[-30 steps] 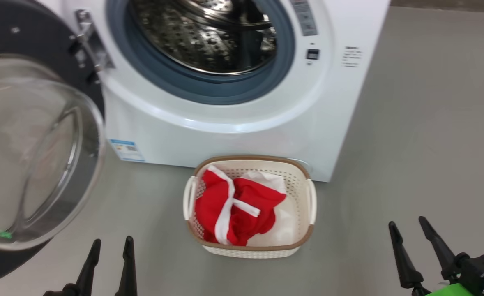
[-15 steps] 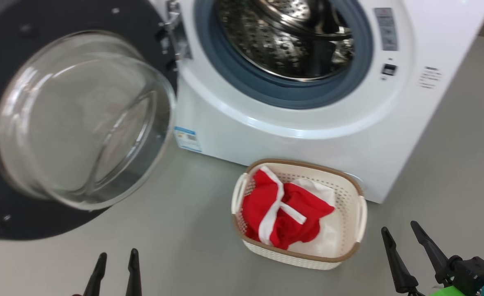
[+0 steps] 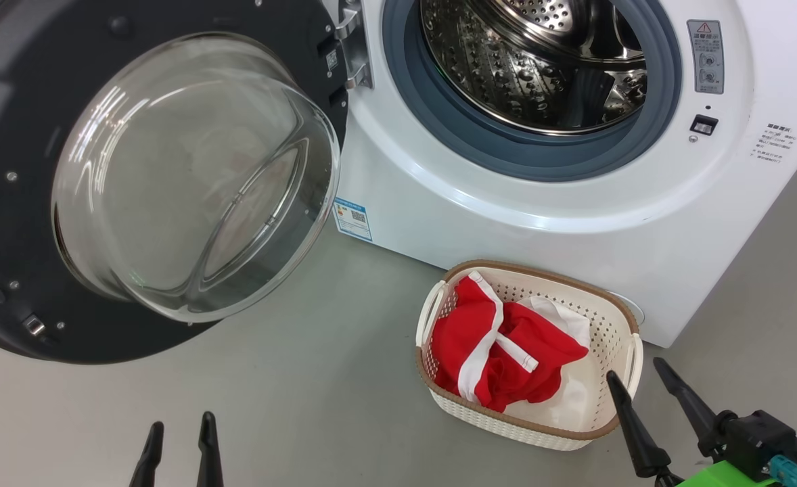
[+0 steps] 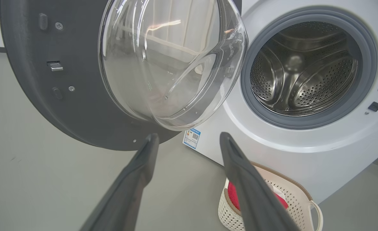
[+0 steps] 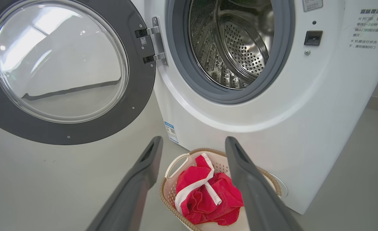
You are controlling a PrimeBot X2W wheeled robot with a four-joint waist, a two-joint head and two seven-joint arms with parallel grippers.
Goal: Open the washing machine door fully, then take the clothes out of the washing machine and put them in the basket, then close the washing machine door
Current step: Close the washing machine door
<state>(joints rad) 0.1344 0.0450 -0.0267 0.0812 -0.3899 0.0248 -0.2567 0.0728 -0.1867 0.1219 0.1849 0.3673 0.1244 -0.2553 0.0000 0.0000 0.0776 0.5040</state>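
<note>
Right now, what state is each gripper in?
Left gripper: jaws open, holding nothing.
Right gripper: jaws open, holding nothing.

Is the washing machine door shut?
No, the washing machine door stands wide open on its hinge beside the washing machine, with the steel drum in plain sight.

Left gripper (image 3: 180, 433) low, jaws apart (nothing held), right gripper (image 3: 636, 372) likewise, tilted leftward.
</note>
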